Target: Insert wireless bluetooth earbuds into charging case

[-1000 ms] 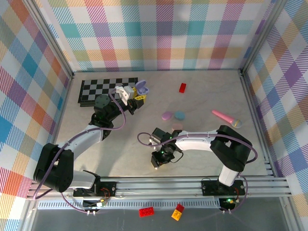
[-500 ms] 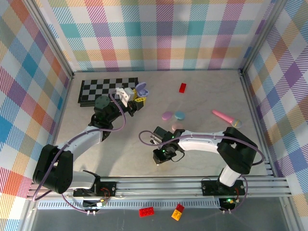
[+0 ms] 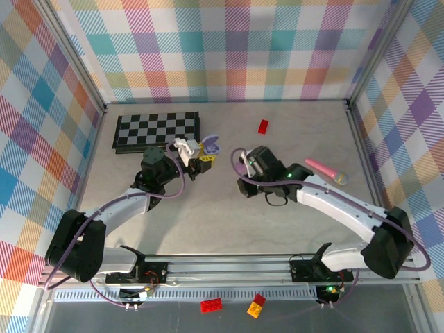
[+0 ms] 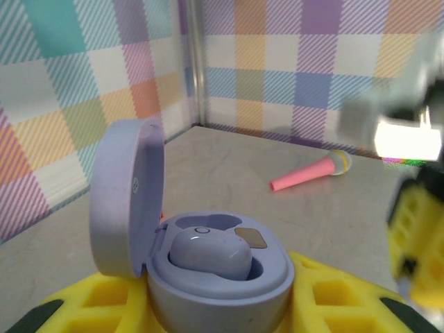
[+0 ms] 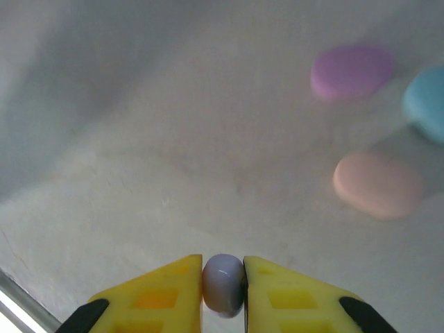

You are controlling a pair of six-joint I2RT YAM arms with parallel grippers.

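Pale marbled table, plaid walls. Left pincer is clamped on the one open case, with the first earbud seated inside. Right pincer is almost closed, pinching the second earbud above the table. Three closed cases: purple, blue, pink. One checkerboard, one toy microphone, one red brick.

Bare tabletop near side; checkerboard, red brick, pink microphone obstruct far half.
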